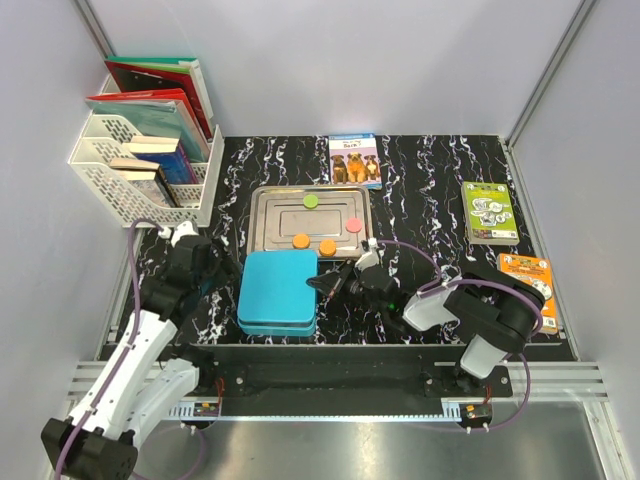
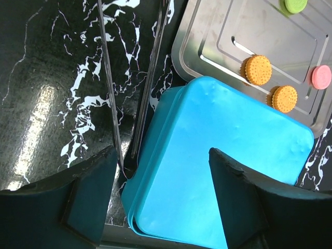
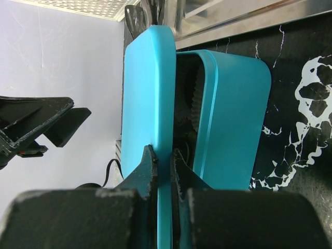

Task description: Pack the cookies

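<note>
Four cookies lie on the silver tray (image 1: 268, 200): green (image 1: 311, 201), pink (image 1: 353, 225) and two orange (image 1: 300, 240) (image 1: 327, 247). In the left wrist view the orange ones (image 2: 258, 69) (image 2: 285, 98) sit just beyond the blue lid (image 2: 228, 150). My right gripper (image 3: 162, 153) is shut on the lid's (image 3: 150, 88) edge and holds it a little off the blue box (image 3: 231, 119). Dark pleated paper cups (image 3: 194, 98) show in the gap. My left gripper (image 2: 162, 155) stands open beside the lid's left edge, holding nothing.
A white file rack (image 1: 120, 165) with books stands at the back left. A dog booklet (image 1: 355, 160), a green card box (image 1: 490, 212) and an orange one (image 1: 527, 280) lie at the back and right. Thin metal rods (image 2: 109, 78) lie left of the blue box.
</note>
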Motion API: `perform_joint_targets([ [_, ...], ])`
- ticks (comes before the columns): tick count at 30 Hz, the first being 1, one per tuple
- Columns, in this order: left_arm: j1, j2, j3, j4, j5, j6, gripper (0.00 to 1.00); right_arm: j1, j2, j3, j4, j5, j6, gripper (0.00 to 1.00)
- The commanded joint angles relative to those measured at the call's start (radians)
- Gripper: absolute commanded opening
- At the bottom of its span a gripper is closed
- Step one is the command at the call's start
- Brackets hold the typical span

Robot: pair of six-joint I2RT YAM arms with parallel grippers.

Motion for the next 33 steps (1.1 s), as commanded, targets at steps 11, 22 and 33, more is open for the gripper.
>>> perform_joint_targets([
  [11, -0.003, 0.044, -0.006, 0.075, 0.082, 0.031, 0.68, 0.031, -0.035, -0.018, 0.031, 0.013, 0.008, 0.0],
  [22, -0.001, 0.042, -0.007, 0.127, 0.19, 0.063, 0.65, 0.042, -0.043, -0.042, 0.017, 0.033, 0.014, 0.0],
  [33, -0.006, 0.114, -0.058, 0.246, 0.409, 0.08, 0.47, 0.042, -0.008, -0.039, 0.022, 0.038, 0.021, 0.0],
])
